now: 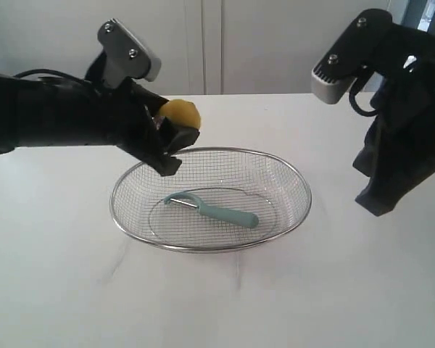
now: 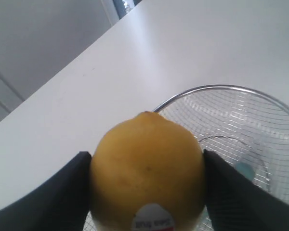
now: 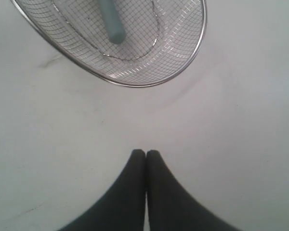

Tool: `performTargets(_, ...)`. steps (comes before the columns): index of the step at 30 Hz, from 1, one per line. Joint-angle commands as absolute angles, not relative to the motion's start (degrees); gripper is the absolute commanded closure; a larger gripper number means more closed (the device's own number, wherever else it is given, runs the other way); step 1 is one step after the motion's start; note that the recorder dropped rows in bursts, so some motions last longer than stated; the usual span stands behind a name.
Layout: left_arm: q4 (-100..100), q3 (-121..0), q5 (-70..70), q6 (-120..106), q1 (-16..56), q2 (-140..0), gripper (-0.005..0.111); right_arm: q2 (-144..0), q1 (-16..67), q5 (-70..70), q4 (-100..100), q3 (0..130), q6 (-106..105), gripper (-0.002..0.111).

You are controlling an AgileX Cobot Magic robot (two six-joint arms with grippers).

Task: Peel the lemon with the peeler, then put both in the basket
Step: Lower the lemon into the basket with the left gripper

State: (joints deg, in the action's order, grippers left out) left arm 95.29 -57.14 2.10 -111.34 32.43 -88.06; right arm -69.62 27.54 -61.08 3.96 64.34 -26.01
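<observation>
Left claw [image 1: 175, 145] raised, clamped on lemon [image 1: 183, 113], right claw [image 3: 145, 156] pressed closed, held aloft

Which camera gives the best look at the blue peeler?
The exterior view: the peeler lies whole in the basket, blade head and handle both visible. The right wrist view catches only its handle end; the left wrist view shows just a blurred teal patch beyond the lemon.

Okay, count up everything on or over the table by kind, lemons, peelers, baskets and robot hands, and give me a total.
lemon: 1
peeler: 1
basket: 1
robot hands: 2, the left hand and the right hand
Total: 5
</observation>
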Motion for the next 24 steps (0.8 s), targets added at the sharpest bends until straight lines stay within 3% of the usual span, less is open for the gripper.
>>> performTargets(1, 97.5, -63.3, 0.6, -106.5, 32.7, -95.0, 0.107, -69.2, 27.3, -59.9, 7.6, 64.5, -22.6, 0.108)
performTargets(6, 97.5, -67.4, 2.0, -102.3, 32.7, -100.1, 0.107, -69.2, 27.3, -59.8, 10.4, 64.5, -20.0, 0.108)
performTargets(9, 95.2, -68.9, 11.3, -96.3, 31.1, -101.5, 0.107, -69.2, 27.3, -58.9, 10.6, 64.5, -19.2, 0.108)
performTargets(11, 83.8, -70.8, 18.4, -82.7, 29.7, -102.6, 0.107, -69.2, 27.3, -58.8, 10.6, 64.5, -19.2, 0.108)
performTargets(15, 28.0, -81.1, 34.7, -35.0, 28.1, -105.9, 0.107, -69.2, 27.3, -58.8, 10.6, 64.5, -18.9, 0.108)
performTargets(17, 9.5, -85.4, 41.8, -20.7, 29.1, -107.0, 0.107, -69.2, 27.3, -58.7, 10.6, 64.5, -18.2, 0.108)
performTargets(24, 5.0, -89.5, 42.7, -16.6, 30.4, -107.8, 0.107, -69.2, 27.3, -58.4, 10.6, 64.5, -17.7, 0.108)
